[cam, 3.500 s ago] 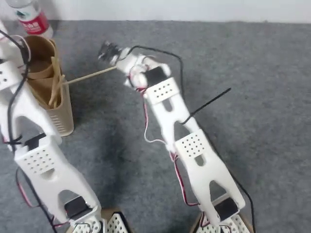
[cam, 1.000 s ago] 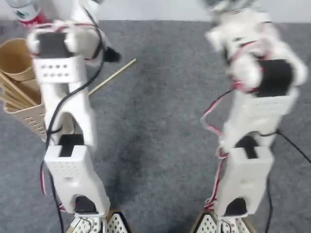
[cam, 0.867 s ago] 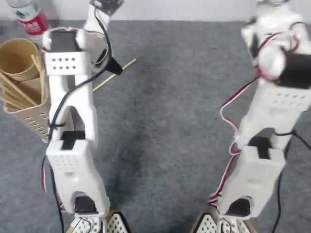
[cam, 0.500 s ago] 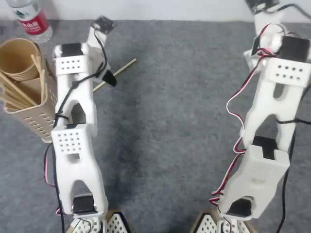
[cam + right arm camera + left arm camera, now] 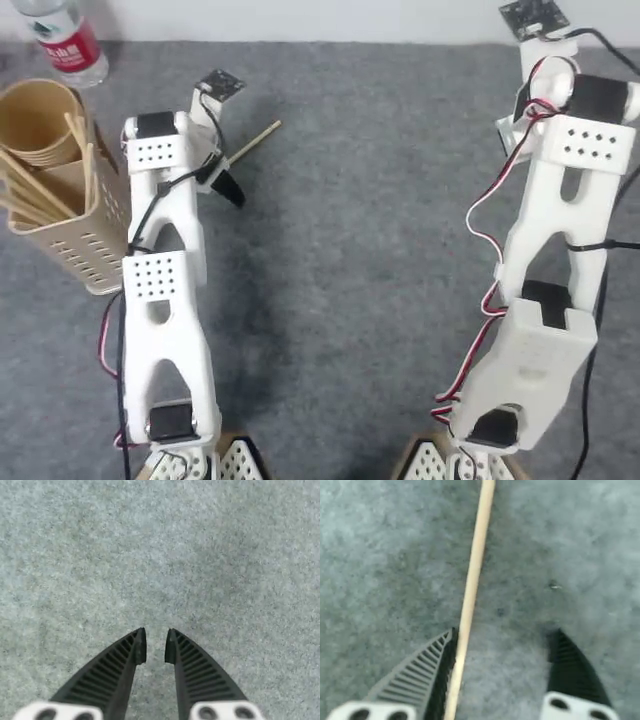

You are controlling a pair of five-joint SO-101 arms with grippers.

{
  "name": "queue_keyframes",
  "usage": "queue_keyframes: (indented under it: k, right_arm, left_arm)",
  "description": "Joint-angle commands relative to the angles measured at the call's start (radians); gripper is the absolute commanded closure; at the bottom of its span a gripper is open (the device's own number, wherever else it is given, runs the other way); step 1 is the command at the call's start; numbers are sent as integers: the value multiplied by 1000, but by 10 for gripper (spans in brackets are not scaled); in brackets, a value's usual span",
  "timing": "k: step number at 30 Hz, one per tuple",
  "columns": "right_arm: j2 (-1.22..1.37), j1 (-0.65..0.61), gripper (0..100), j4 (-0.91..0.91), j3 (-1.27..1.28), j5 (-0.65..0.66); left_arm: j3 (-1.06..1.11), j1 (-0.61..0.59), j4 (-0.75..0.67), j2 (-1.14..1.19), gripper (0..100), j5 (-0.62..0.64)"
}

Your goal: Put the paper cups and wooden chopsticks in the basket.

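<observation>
One wooden chopstick (image 5: 252, 142) lies loose on the grey carpet, slanting away from the basket. My left gripper (image 5: 222, 176) hangs over its near end, open. In the left wrist view the chopstick (image 5: 472, 585) runs between the fingers of the left gripper (image 5: 505, 632), close against the ribbed finger (image 5: 437, 662). The tan basket (image 5: 75, 245) at the far left holds stacked paper cups (image 5: 38, 122) and several chopsticks (image 5: 35, 185). My right gripper (image 5: 155, 632) points down at bare carpet, partly open with nothing in it. The right arm (image 5: 570, 150) stands at the far right.
A plastic bottle with a red label (image 5: 62, 40) stands behind the basket at the back left. A white wall edge runs along the back. Grey carpet (image 5: 370, 220) stretches open between the two arms.
The right arm let the chopstick drop onto the carpet and swung away to the far right. The left arm came over and lowered its open gripper onto the chopstick.
</observation>
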Motion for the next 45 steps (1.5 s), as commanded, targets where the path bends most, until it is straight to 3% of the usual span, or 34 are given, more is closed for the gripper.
queue_keyframes:
  k: [1, 6, 13, 20, 27, 35, 41, 45]
  right_arm:
    - [-53, 8, 915, -1, -5, -9]
    - [-53, 5, 915, 33, -5, -9]
    - [-59, 13, 915, 45, -5, -6]
    - [-62, 8, 915, 44, -5, -3]
    - [-62, -13, 915, 41, -5, -8]
    - [-64, -24, 915, 41, -6, -9]
    - [-64, -24, 915, 42, -6, -11]
    - [-64, -24, 916, 42, -8, -11]
  left_arm:
    - [-111, 15, 133, 46, 888, -141]
    - [-145, 14, 178, 52, 987, -180]
    - [-143, 18, 206, 52, 987, -259]
    - [-142, 20, 272, 5, 990, -255]
    - [-140, 100, 272, -265, 991, -98]
    - [-140, 203, 273, -713, 991, 167]
    - [-124, 153, 273, -1053, 991, 417]
    - [48, 117, 273, -1258, 991, 531]
